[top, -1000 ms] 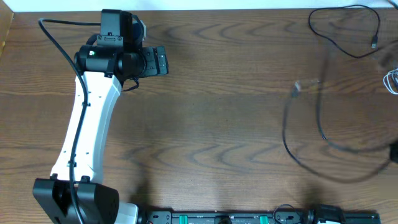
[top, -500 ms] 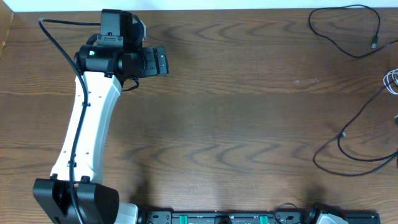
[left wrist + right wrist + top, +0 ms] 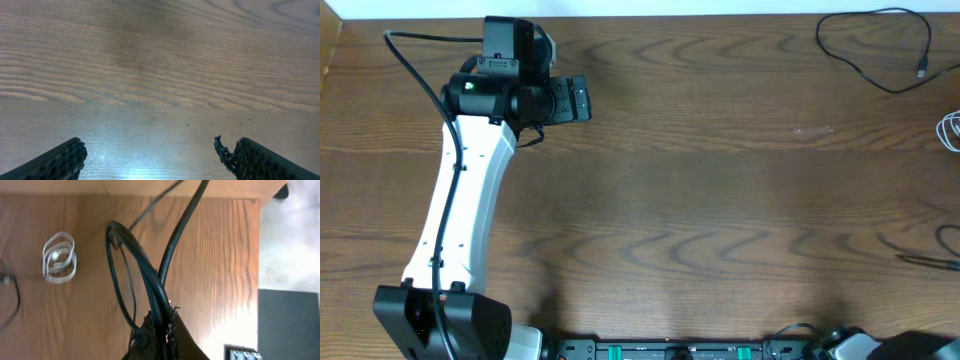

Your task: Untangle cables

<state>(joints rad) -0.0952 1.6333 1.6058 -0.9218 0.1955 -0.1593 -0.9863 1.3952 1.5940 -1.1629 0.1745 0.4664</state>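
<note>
Two risks from here. Could drag the black cable (image 3: 150,276) over the table edge (image 3: 252,280) at frame right, because gripped doubled, with long slack strands running upward. Could also pull its loop tight into a knot. Grips this cable clenched in the right gripper (image 3: 160,335), bottom centre; holds the left gripper (image 3: 155,160) released and empty above the wood (image 3: 160,60). Shows thin, limp cords: white cable (image 3: 60,256) coiled flat at right, second black cable (image 3: 893,90) in loose loop at upper right.

Glossy wood-grain table (image 3: 720,200), seemingly rubbery cables (image 3: 155,287)
</note>
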